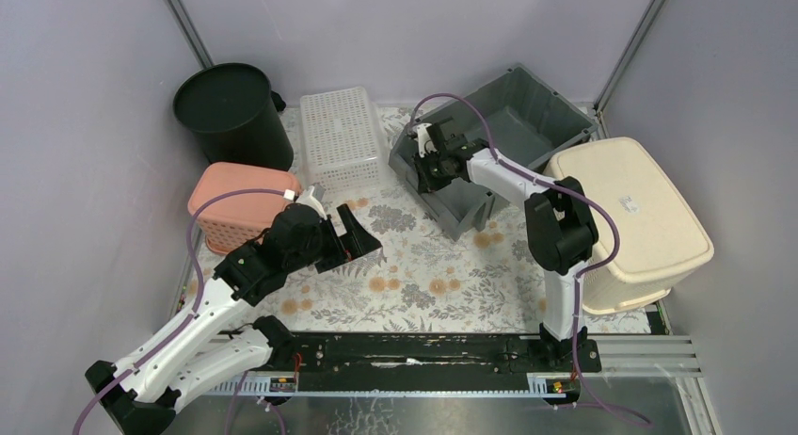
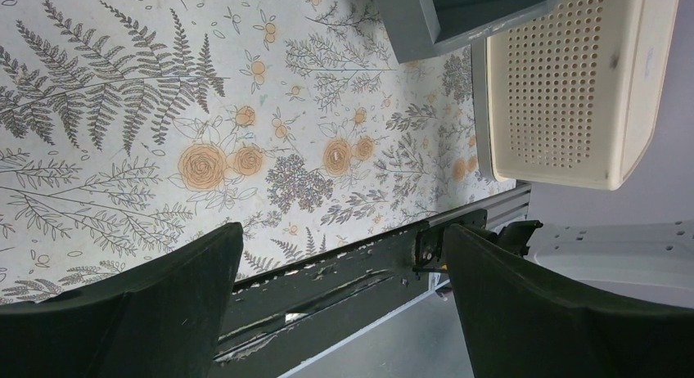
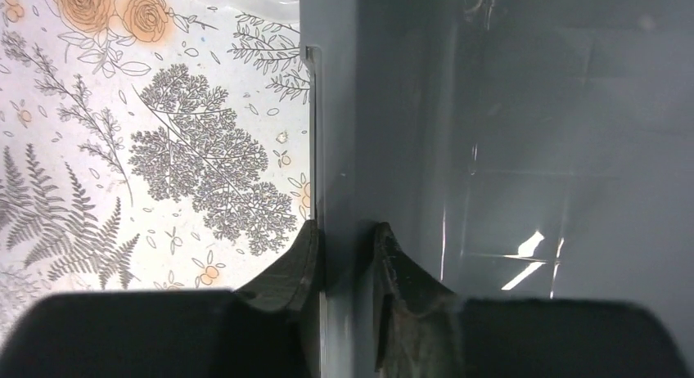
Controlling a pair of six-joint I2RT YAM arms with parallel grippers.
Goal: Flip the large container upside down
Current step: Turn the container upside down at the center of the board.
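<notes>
bin point(image 1: 527, 124) stood by the far edge of the table point(image 1: 423, 275), right gripper point(image 3: 344, 247) clamped on its wall, left gripper point(image 2: 342, 235) hanging with fingers apart near the left edge.

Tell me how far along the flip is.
Done: the right claw is clamped on the grey bin, gripping its wall. In hand: the turn itself, since the bin's opening faces up. Left: tipping it fully over. The left claw is open above the table, holding nothing.

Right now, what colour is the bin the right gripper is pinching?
The bin is dark grey; the top external view shows it best.
</notes>
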